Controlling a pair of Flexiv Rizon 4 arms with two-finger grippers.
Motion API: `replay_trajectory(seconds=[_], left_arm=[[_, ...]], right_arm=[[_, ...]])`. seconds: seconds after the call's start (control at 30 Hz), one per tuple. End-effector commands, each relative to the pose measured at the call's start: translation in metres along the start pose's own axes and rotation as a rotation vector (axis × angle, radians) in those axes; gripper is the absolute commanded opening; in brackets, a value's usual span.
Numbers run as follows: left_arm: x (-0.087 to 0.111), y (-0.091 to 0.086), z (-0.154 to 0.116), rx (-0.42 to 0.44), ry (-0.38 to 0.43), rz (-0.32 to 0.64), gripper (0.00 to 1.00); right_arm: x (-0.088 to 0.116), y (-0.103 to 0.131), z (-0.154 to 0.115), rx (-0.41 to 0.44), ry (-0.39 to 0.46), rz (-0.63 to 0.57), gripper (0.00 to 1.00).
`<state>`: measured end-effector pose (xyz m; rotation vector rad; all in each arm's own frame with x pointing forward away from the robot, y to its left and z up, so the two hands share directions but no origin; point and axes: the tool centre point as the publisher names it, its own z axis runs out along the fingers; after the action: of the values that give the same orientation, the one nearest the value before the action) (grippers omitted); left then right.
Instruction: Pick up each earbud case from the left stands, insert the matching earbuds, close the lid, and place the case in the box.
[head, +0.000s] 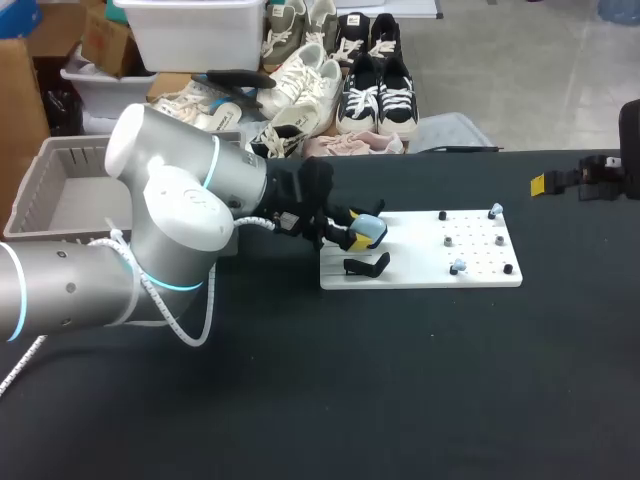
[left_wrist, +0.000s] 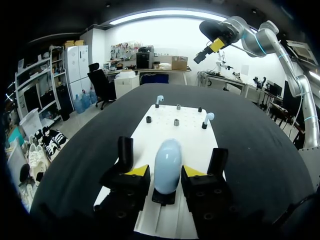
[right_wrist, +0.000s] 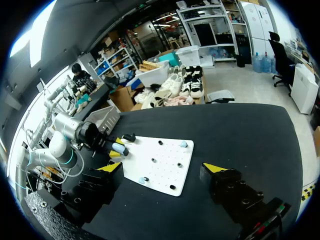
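Table (head: 400, 390): black top, carrying the board.
Board (head: 420, 272): white, flat, drilled with small holes, lying right of the table's middle in the head view.
Case (left_wrist: 167, 162): pale blue, rounded and upright, lid down. It stands at the board's left end, in the middle of the left gripper.
Stand (left_wrist: 164, 196): black, directly under the case and touching it.
Spare stand (head: 367, 265): black and bare, on the board just beside the case, on the side nearer the head camera.
Earbuds: two, pale blue, both upright on the board and well apart. One (head: 495, 210) is at the far right corner. The other (head: 458, 266) is near the edge closest to the head camera.
Pegs (head: 508, 268): small, dark, dotted over the board's right half.
Box (head: 40, 170): grey, slotted walls, at the far left, behind the left arm. Contents cannot be told.
Left arm (head: 170, 230): silver, entering from the left and reaching to the board's left end.
Left gripper (left_wrist: 165, 171): low over the board, set about the case. Whether it grasps the case or merely flanks it cannot be told.
Right arm (left_wrist: 260, 40): raised high beyond the board's far end in the left wrist view.
Right gripper (right_wrist: 162, 169): released, spread wide, holding nothing. It hangs above the table, well apart from the board, which lies ahead of it.
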<state>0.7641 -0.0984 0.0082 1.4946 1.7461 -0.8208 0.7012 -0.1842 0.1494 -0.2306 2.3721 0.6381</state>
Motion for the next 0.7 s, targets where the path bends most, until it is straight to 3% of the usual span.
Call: replay_trajectory(seconds=[0.03, 0.13, 0.27, 0.33, 0.7], left_arm=[[0.001, 0.002, 0.000, -0.001, -0.001, -0.002, 0.40], [0.001, 0.002, 0.000, -0.001, -0.002, -0.002, 0.39], [0.002, 0.003, 0.001, -0.002, -0.004, -0.005, 0.18], [0.002, 0.003, 0.001, -0.002, -0.005, -0.006, 0.00], [-0.014, -0.004, -0.017, -0.027, -0.031, -0.056, 0.00]], right_arm=[[0.000, 0.000, 0.000, 0.000, 0.001, -0.001, 1.00], [0.000, 0.000, 0.000, 0.000, 0.001, -0.001, 1.00], [0.000, 0.000, 0.000, 0.000, 0.001, -0.001, 1.00], [0.000, 0.000, 0.000, 0.000, 0.001, -0.001, 1.00], [0.000, 0.000, 0.000, 0.000, 0.001, -0.001, 1.00]])
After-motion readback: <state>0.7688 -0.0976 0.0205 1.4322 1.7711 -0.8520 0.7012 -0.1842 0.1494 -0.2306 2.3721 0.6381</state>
